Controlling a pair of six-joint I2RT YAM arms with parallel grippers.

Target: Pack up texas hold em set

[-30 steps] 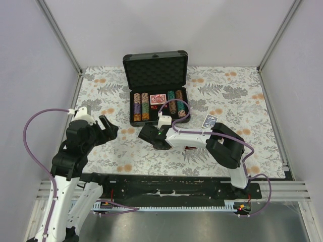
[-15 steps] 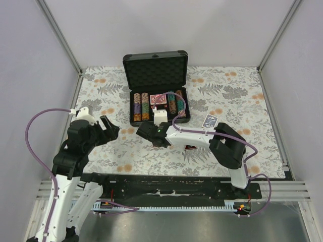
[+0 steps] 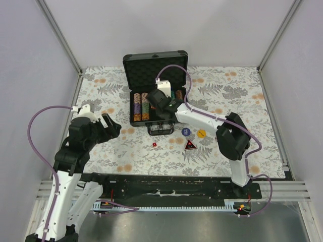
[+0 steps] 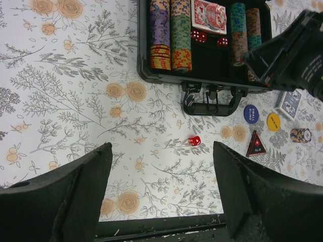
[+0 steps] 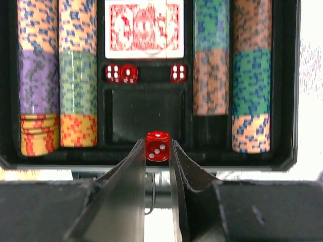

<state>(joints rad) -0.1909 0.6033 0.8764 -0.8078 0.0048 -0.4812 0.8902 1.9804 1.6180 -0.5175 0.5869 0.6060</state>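
Red white-pipped die (image 5: 157, 146), red patterned deck (image 5: 144, 27), floral tablecloth (image 4: 75, 101).

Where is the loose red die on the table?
Top view: the loose red die lies just in front of the briefcase handle, toward the arms, left of the triangular button.

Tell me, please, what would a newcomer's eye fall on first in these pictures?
First, the open dark briefcase at the back of the floral table, packed with rows of multicoloured chips. Over it the right tool pinches a red die, while a second red die lies loose on the table before the handle.
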